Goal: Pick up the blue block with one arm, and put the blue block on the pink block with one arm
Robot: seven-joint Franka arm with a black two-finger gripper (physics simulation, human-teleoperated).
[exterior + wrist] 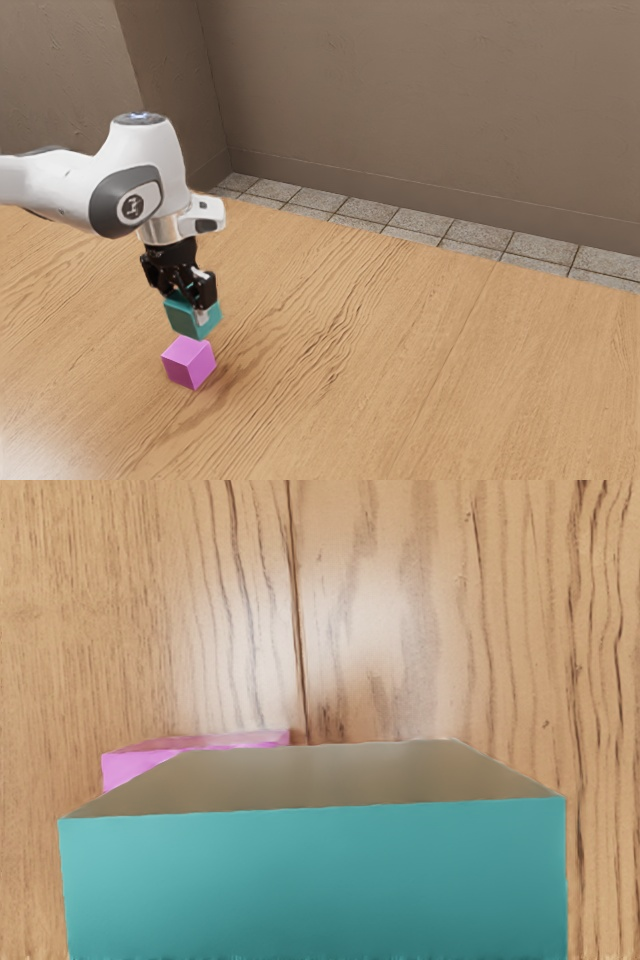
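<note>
Black two-finger gripper (pixel 190 296): pointed straight down at the exterior view's left, under the white arm (pixel 70 190); clamped from two sides on the smooth blue-green cube (pixel 193 318).
Blue-green cube: held clear of the table, almost squarely over the pink cube; lower face still above the pink top, not touching it.
Matte pink cube (pixel 188 362): sat on the table, near the exterior view's left, turned slightly against the cube above.
Wrist view: blue-green cube (pixel 310 880) close under the hand, a strip of pink cube (pixel 190 755) visible past one edge.
Light wooden table (pixel 400 340): grain running toward the far right.
Grey tiled strip (pixel 450 232): along the far edge, below the brown wall (pixel 420 90).
</note>
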